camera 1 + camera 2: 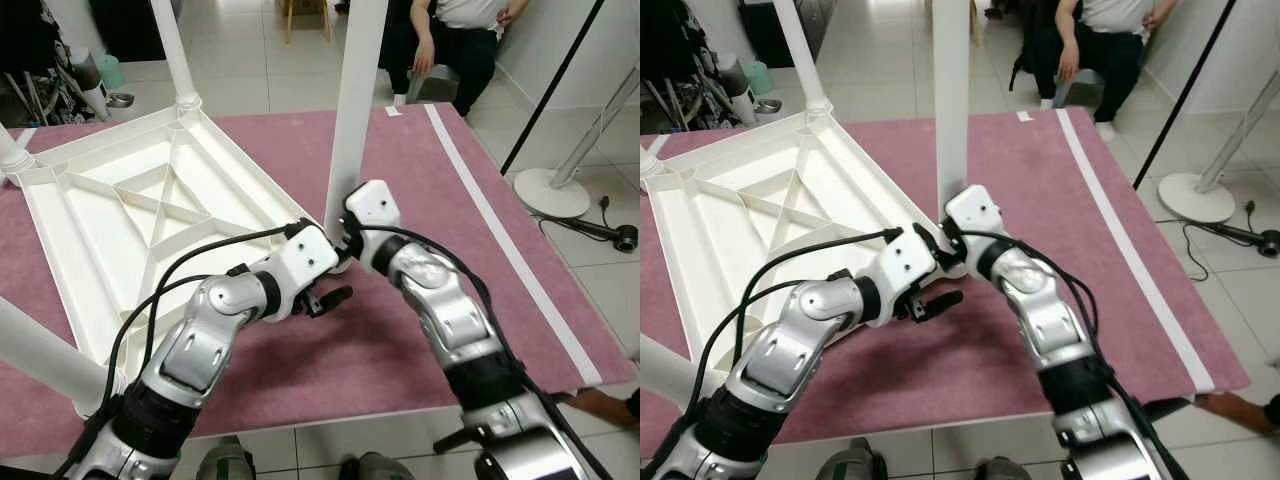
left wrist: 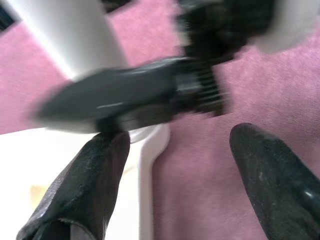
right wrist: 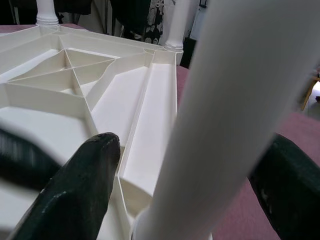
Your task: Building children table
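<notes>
The white table leg (image 1: 355, 95) stands upright in the near corner socket of the upside-down tabletop (image 1: 120, 200); the right gripper (image 1: 345, 240) straddles its base, fingers spread around it; the left gripper (image 1: 322, 298) hovers open just beside.

Mauve carpet (image 1: 420, 170) covering the work table, with a white tape strip (image 1: 505, 240) running from far centre to near right. Beyond it, pale floor tiles (image 1: 250, 60). Far right: a seated person in dark trousers (image 1: 455, 40), one hand (image 1: 424, 57) resting on the thigh. Right: a white round stand base (image 1: 553, 190) with slanted white pole, a black rod (image 1: 550, 90) leaning across, and a black cable (image 1: 590, 228) on the tiles. Far left: a green cup (image 1: 110, 70) and metal bowl (image 1: 120, 100) beside cluttered items.
</notes>
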Controlling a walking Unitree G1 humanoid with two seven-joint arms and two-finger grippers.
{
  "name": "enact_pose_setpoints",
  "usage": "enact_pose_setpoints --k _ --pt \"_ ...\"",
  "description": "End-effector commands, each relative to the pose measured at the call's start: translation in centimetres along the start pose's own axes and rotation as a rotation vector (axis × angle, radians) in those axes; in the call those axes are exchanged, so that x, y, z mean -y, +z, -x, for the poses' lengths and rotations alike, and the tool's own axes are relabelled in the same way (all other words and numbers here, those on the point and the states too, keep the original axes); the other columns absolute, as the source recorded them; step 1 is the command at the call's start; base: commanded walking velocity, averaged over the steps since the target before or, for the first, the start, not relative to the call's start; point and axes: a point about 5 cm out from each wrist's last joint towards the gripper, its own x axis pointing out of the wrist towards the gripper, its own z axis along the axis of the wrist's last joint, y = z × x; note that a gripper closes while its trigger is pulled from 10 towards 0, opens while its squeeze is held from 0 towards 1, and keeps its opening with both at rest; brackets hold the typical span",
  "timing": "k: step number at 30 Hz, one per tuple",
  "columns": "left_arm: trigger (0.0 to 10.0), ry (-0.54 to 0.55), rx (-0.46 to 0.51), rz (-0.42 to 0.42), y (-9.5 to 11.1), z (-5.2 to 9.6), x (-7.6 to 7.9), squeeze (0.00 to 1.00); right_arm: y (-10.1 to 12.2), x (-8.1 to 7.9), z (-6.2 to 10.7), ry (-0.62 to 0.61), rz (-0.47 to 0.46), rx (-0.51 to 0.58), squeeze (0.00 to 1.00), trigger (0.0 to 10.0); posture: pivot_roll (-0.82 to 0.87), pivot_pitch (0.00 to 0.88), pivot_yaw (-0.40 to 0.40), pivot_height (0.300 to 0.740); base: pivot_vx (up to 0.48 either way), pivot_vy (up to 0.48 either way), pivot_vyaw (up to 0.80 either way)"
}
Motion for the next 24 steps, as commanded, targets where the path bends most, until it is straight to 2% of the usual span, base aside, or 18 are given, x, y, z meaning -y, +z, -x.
enact_pose_setpoints --k 1,5,6,8,12,13,15,16,17,19,24 --pt "10.0 0.04 0.046 -0.028 0.6 1.0 -0.8 0.0 -0.6 -0.4 0.5 0.03 -0.021 -0.018 1.0 10.0 0.06 0.0 0.062 0.74 0.0 0.0 0.0" --pt "10.0 0.053 0.058 -0.038 0.5 1.8 -1.1 0.0 -1.0 -0.4 1.3 0.028 -0.026 -0.026 1.0 10.0 0.06 0.0 0.064 0.74 0.0 0.0 0.0" --pt "10.0 0.069 0.07 -0.034 0.4 2.1 -1.3 0.0 -0.9 -0.3 1.9 0.031 -0.036 -0.011 0.0 10.0 0.06 0.0 0.064 0.74 0.0 0.0 0.0" --pt "10.0 0.069 0.07 -0.034 0.4 2.1 -1.3 0.0 -0.9 -0.3 1.9 0.031 -0.036 -0.011 0.0 10.0 0.06 0.0 0.064 0.74 0.0 0.0 0.0" --pt "10.0 0.119 0.086 -0.026 0.2 2.7 -1.6 0.0 -0.8 -0.1 3.0 0.022 -0.076 0.007 0.0 10.0 0.06 0.0 0.066 0.74 0.0 0.0 0.0" --pt "10.0 0.158 0.081 -0.034 -0.1 3.0 -1.7 0.0 -1.1 0.0 3.8 0.007 -0.099 0.005 0.0 10.0 0.05 0.0 0.066 0.74 0.0 0.0 0.0" --pt "10.0 0.158 0.081 -0.034 -0.1 3.0 -1.7 0.0 -1.1 0.0 3.8 0.007 -0.099 0.005 0.0 10.0 0.05 0.0 0.066 0.74 0.0 0.0 0.0" --pt "10.0 0.206 0.057 -0.024 -0.6 3.4 -1.8 0.0 -1.7 0.2 4.8 -0.03 -0.119 -0.016 0.0 10.0 0.05 0.0 0.063 0.74 0.0 0.0 0.0" --pt "10.0 0.206 0.057 -0.024 -0.6 3.4 -1.8 0.0 -1.7 0.2 4.8 -0.03 -0.119 -0.016 0.0 10.0 0.05 0.0 0.063 0.74 0.0 0.0 0.0" --pt "10.0 0.284 0.016 0.024 -1.6 4.4 -1.9 0.0 -3.3 0.4 6.4 -0.151 -0.185 -0.062 0.0 10.0 0.05 0.0 0.059 0.74 0.0 0.0 0.0" --pt "10.0 0.337 -0.008 0.053 -2.6 5.1 -2.0 0.0 -4.7 -0.1 6.7 -0.247 -0.23 -0.098 0.0 10.0 0.04 0.0 0.048 0.74 0.0 0.0 0.0"
